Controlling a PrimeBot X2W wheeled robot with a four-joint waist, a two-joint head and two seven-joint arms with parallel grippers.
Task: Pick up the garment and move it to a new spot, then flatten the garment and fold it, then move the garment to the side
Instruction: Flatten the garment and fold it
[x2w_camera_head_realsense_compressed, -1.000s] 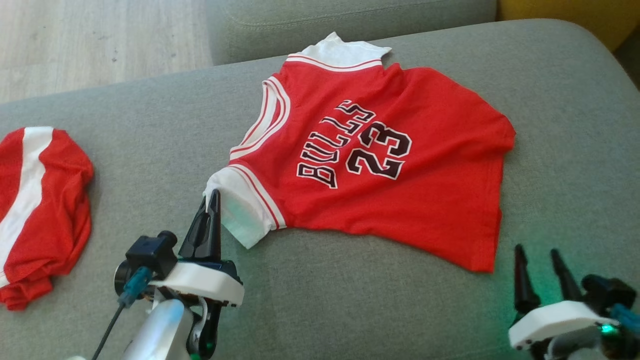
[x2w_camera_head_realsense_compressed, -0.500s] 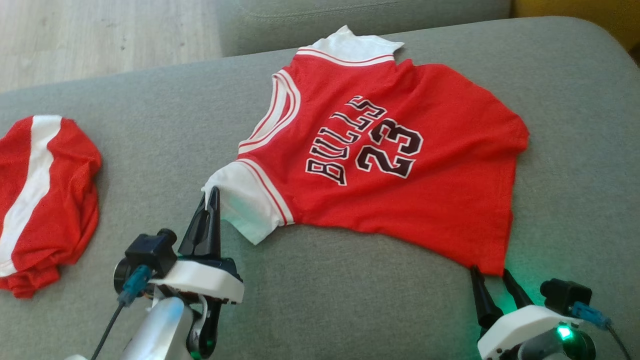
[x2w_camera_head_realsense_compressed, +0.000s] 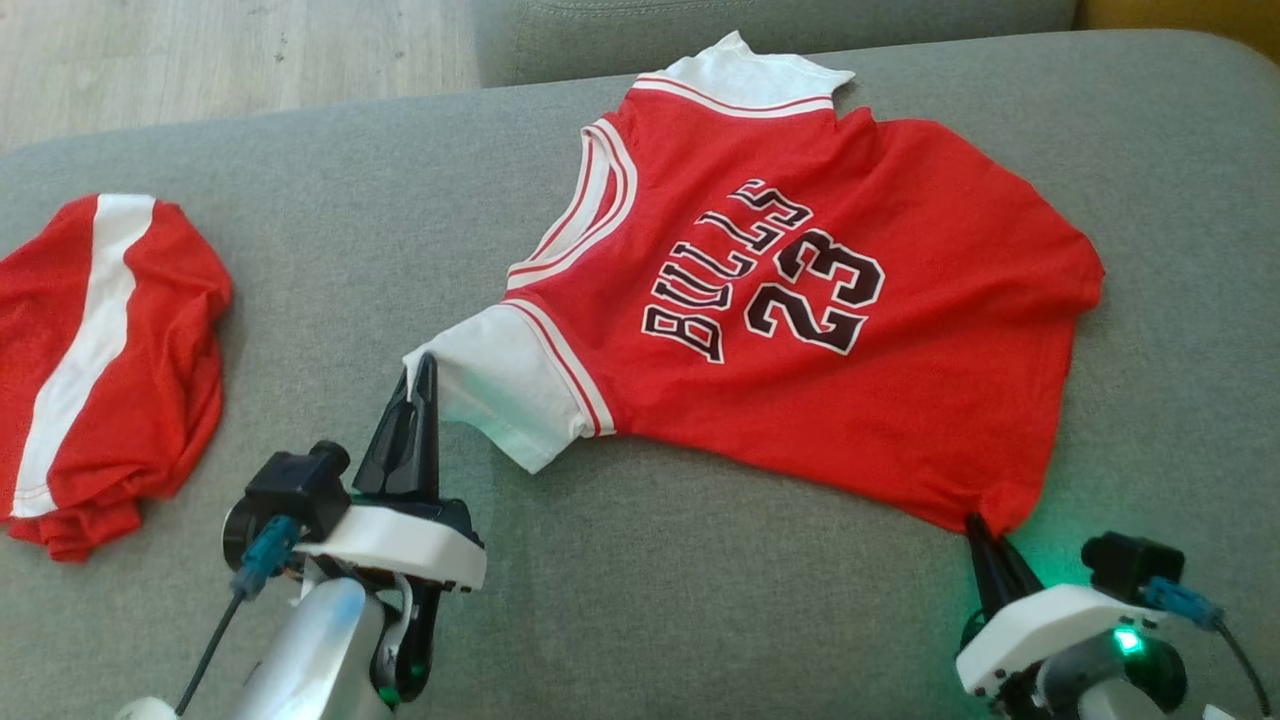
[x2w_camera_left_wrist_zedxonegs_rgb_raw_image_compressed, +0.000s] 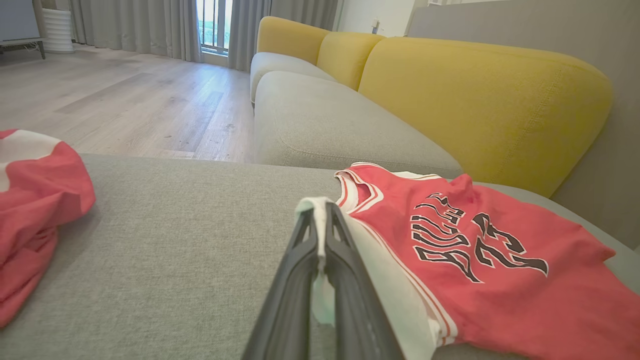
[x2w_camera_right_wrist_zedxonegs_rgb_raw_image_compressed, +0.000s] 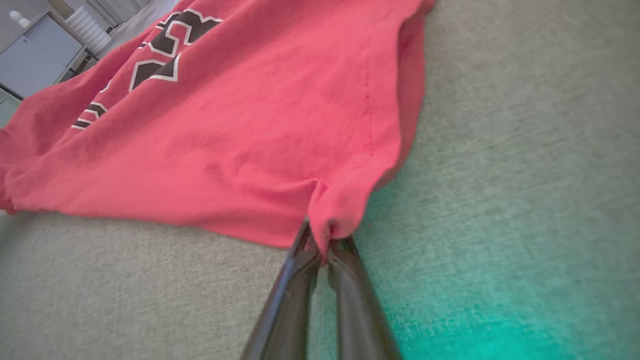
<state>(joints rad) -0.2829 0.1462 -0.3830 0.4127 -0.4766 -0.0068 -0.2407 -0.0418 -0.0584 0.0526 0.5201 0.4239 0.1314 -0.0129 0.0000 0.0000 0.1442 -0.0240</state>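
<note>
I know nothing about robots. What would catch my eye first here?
A red Bulls 23 jersey lies spread across the grey sofa cushion, in the middle of the head view. The left gripper is pinched shut on its white sleeve, and the right gripper on its near red hem corner. A second red-and-white garment sits crumpled at the cushion's far left.

Bare grey cushion (x2w_camera_head_realsense_compressed: 330, 250) lies open between the jersey (x2w_camera_head_realsense_compressed: 800, 420) and the crumpled red garment (x2w_camera_head_realsense_compressed: 150, 380). Another grey seat borders the far side.
</note>
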